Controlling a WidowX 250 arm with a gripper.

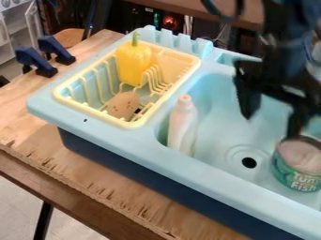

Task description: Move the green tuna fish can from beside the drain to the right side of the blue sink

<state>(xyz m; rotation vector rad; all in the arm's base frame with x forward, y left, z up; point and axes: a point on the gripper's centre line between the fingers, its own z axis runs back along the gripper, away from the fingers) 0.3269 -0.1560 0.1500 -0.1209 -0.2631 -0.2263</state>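
Tin can [297, 168] stands upright in the toy sink basin [213, 96], beside the drain [249, 162]. My end effector [271, 123] hangs with fingers apart; one fingertip [293, 127] is right by the can's rim; I can't tell if it touches. The can's body lies below, toward the camera.

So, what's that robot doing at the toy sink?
The black gripper is down over the light blue sink, jaws apart, holding nothing. One jaw is right by the tin can's rim; I can't tell if it touches. A whitish bottle is in the sink too. A yellow pepper and a brown lump sit in the yellow rack.
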